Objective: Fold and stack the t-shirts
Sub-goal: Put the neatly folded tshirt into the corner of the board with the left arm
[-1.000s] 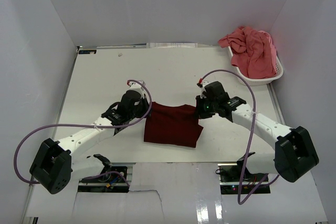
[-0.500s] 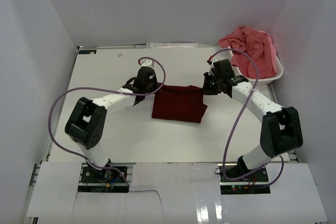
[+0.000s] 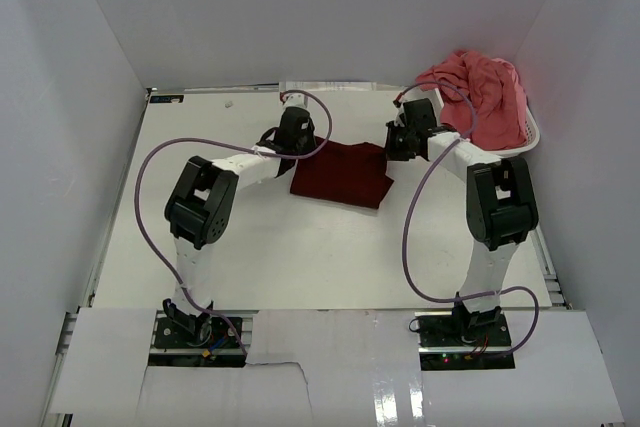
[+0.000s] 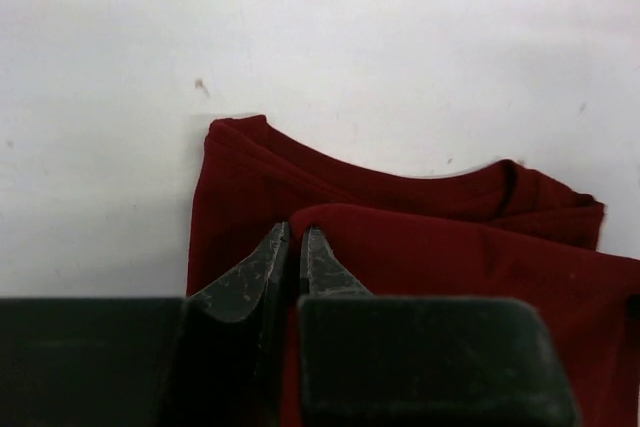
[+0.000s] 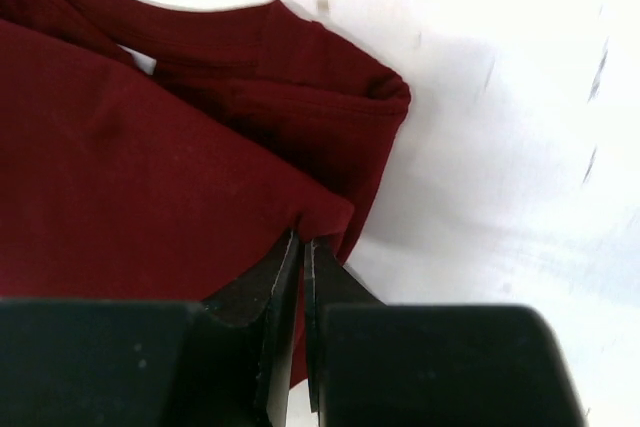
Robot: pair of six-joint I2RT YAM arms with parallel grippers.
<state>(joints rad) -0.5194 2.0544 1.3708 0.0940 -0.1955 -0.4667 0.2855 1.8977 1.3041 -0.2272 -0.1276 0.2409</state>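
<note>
Moved: I carried maroon t-shirt (image 3: 340, 175) farther out.
Left gripper (image 4: 295, 235): pinching its fold.
Right gripper (image 5: 303, 240): pinching too.
Right of it: basket (image 3: 488, 155), coral t-shirt (image 3: 480, 92).

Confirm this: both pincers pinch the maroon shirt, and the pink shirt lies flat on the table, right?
Not quite: the pink shirt is heaped in the white basket, as the top view shows. The left pincer and right pincer do pinch the maroon shirt.
</note>
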